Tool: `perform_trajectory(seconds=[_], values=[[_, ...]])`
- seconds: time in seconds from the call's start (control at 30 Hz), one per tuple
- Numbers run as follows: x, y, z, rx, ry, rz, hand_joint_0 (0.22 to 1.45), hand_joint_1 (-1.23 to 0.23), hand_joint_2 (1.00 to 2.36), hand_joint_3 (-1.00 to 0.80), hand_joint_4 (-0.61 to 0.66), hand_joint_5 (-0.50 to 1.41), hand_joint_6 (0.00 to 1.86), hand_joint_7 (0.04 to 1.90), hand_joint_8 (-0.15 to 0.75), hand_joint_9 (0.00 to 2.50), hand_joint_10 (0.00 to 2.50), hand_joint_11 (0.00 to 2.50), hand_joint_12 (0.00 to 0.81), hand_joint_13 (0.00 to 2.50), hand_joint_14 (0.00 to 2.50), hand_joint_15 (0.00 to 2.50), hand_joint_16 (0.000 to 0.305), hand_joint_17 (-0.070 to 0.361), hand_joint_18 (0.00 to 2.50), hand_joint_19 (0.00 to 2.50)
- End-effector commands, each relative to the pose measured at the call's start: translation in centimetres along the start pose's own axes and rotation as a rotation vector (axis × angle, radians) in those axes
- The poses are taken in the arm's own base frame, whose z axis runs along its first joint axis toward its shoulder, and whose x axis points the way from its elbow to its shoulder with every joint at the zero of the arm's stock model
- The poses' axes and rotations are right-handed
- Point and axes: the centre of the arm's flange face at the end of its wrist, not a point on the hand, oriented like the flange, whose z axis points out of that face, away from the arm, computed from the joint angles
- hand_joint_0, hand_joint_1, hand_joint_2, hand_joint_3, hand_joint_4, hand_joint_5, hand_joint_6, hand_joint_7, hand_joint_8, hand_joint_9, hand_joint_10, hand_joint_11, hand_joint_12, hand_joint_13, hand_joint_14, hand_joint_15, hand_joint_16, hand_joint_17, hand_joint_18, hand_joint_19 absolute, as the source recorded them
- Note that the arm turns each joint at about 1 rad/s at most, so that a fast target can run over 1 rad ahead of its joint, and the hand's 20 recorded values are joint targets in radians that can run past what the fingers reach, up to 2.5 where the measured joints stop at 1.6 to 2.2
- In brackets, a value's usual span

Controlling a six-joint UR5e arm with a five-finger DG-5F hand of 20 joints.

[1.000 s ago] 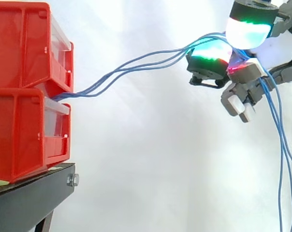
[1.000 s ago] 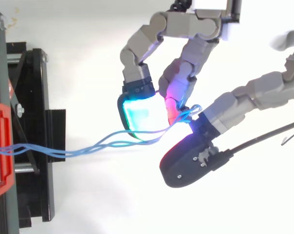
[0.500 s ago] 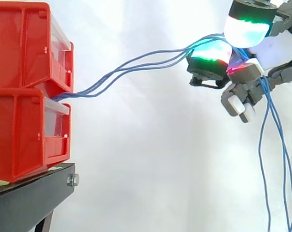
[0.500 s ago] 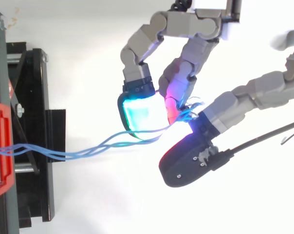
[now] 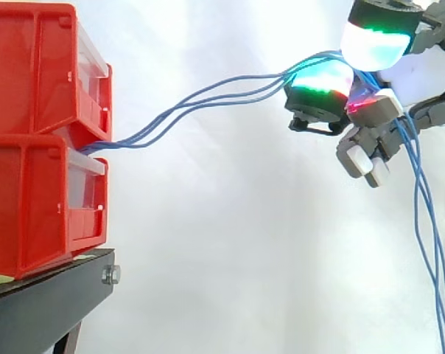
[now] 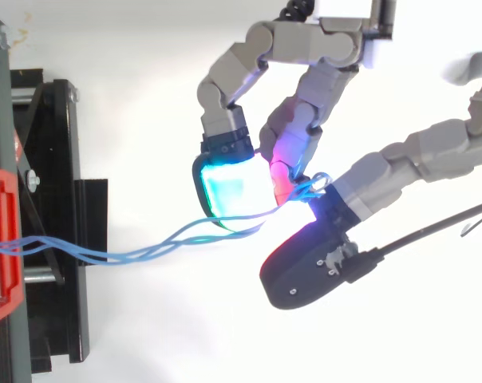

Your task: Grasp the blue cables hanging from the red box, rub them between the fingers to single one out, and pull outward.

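My hand [image 6: 301,120] pinches the blue cables [image 5: 200,99], red box [image 5: 38,74] at 9 o'clock; I should roll pads [image 6: 229,187] lightly to isolate one.

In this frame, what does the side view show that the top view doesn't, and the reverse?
Side view: two red plastic bins stacked on a black metal stand, the thin blue cables leaving where the bins meet and climbing to the grey robot hand, and their free ends hanging down past it. Top view: the cables' sideways spread and a small cable loop poking out beside the fingers. Both: the hand pinching the cable bundle between glowing pads, away from the bins.
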Motion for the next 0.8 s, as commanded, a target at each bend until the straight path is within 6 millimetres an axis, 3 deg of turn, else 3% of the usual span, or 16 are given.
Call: perform_trajectory(seconds=[0.0,0.77], values=[[0.00,0.00,0.00,0.000,0.000,0.001,0.53,-0.83,1.00,-0.50,0.06,-0.15,0.87,1.04,0.242,1.21,0.02,0.78,0.350,0.84,0.03,0.63,0.048,0.109,0.70,0.67],[0.11,0.03,0.00,0.000,0.001,0.000,0.51,-0.85,1.00,-0.50,0.07,-0.15,0.86,1.04,0.236,1.20,0.02,0.78,0.347,0.83,0.03,0.64,0.049,0.111,0.70,0.68]])
